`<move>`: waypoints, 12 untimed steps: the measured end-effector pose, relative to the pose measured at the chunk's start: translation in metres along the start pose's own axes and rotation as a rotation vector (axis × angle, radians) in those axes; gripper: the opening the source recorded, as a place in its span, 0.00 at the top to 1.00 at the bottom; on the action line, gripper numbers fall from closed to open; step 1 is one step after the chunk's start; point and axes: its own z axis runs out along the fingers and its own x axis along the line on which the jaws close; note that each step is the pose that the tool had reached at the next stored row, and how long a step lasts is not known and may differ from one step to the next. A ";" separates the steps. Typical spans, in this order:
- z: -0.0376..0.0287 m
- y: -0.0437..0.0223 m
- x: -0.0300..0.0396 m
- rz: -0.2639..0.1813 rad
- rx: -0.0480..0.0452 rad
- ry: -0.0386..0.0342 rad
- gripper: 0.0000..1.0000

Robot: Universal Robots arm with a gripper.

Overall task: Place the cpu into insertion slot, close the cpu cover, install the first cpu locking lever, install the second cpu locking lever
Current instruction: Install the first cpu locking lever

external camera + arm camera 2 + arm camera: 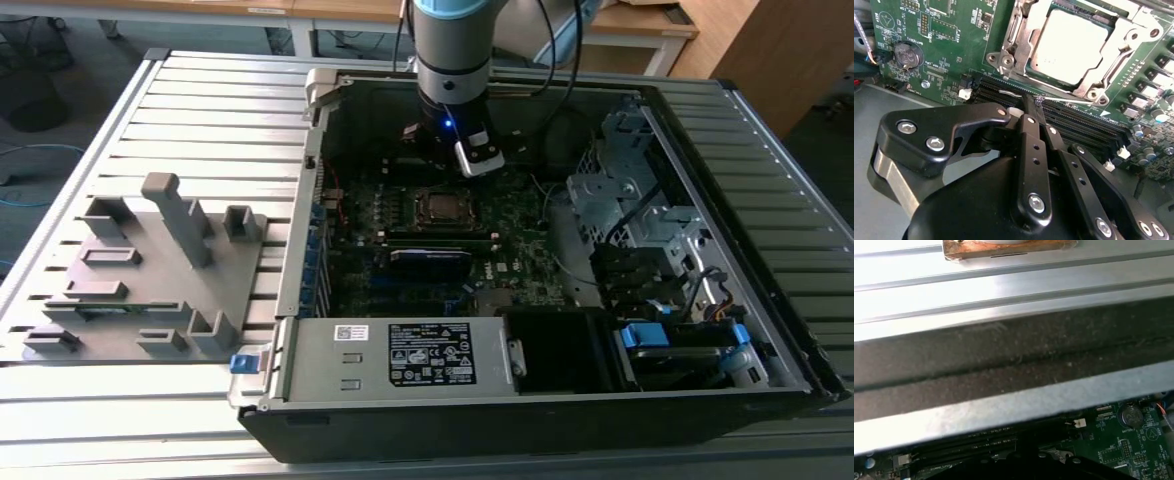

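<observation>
fingers: black pair drawn narrow, tips nearly touching, nothing bulky between them. My gripper (1033,102) has its tips partway along the lever (1069,100). I can't tell if I pinch it or only press on it.
why narrow: my guess is that a thin wire wants a thin point. Wide fingers would knock the memory slots (1079,125) right under me.
cpu: the cpu (1069,45) sits flat in the slot (1050,81), silver top up, square to the rim.
slot place: mid-board on the board (954,30), nearer the board edge where my arm (454,60) comes down, as seen in the exterior view.
cover: the cover (1015,37) is down over the cpu, with the frame on the cpu's edges and the silver top showing through the cut-out. It looks closed, so I judge seating and cover done.
lever detail: a bright thin wire along the slot edge nearest my tips, between cover and memory slots, lying low and roughly flat to the board. Hooked or not, can't tell. First or second lever, can't tell.
arm: it drops inside the case (747,200) with the wrist just beyond the slot, probably so the tips meet the lever from the side and not over the cpu.
case: open and lying on the table (200,100) with the board facing up, so I can reach it from above.
tray: a grey tray (147,270) on the table, on the exterior view's left of the case and well apart from my tips.
stage: lever work, judged from where my tips are.
</observation>
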 end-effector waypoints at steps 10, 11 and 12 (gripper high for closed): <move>0.0023 -0.0006 0.0043 -0.005 0.0018 -0.0234 0.90; 0.0026 -0.0005 0.0048 -0.006 0.0026 -0.0257 0.90; 0.0029 -0.0003 0.0052 -0.006 0.0029 -0.0277 0.90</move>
